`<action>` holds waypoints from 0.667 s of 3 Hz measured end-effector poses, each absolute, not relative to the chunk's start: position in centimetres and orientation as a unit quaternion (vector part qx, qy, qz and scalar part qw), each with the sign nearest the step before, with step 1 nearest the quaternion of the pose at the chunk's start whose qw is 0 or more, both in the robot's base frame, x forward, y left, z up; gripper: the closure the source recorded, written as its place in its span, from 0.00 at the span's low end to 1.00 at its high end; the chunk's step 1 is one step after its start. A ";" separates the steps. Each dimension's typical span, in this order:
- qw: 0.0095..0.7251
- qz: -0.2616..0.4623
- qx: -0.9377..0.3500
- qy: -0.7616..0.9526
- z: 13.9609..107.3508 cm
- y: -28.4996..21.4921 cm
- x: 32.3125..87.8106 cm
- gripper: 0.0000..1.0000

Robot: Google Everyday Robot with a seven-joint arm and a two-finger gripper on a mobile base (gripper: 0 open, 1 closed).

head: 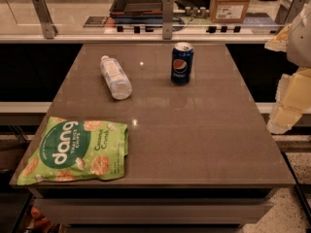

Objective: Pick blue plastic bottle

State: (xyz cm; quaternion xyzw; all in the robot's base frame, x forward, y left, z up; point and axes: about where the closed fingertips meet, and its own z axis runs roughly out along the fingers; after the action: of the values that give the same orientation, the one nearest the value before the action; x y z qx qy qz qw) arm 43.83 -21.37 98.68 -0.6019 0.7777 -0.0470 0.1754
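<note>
Bottle (115,76): small, clear plastic, pale label, white cap. Lying on its side on the far left part of the desk (194,140), cap end pointing far and slightly left, base end nearer and to the right.
Neighbours: dark blue soda can (182,63) upright to the right of the bottle, well apart from it. Green chip bag (75,150) flat at the near left corner, also well apart. Nothing touching the bottle.
Gripper (285,111): among the pale blocky arm parts at the right edge of the view, beyond the desk's right side, well away from the bottle. Spread or pressed together: spread.
Stage: approach not yet made; bottle untouched on the desk.
Weight: probably light, given the small body. Fill level not readable.
Stiffness: thin plastic wall, likely to dent under a hard squeeze. Moderate force advised.
Surface: smooth and round, label wrap perhaps a bit slick. On the glossy desk top, apt to roll sideways if nudged off centre.
Hold: across the barrel at mid-length, over the label, closing at right angles to the long axis. Not at the cap end, which looks too narrow and off balance.
Risk: one-sided contact sending it rolling toward the left edge. Wrong pick of the can if aimed too far right.
Background: rail with metal posts, cardboard box (232,4) and dark tray (141,1) behind the far edge; not in play.
</note>
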 end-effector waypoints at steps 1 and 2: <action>0.180 -0.046 -0.600 0.778 98.9 -21.1 43.9 0.00; 0.200 -0.025 -0.591 0.781 99.5 -19.0 44.6 0.00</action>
State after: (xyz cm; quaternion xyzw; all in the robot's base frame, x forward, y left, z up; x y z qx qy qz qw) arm 44.57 -19.05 99.46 -0.5914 0.7807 -0.0250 0.2001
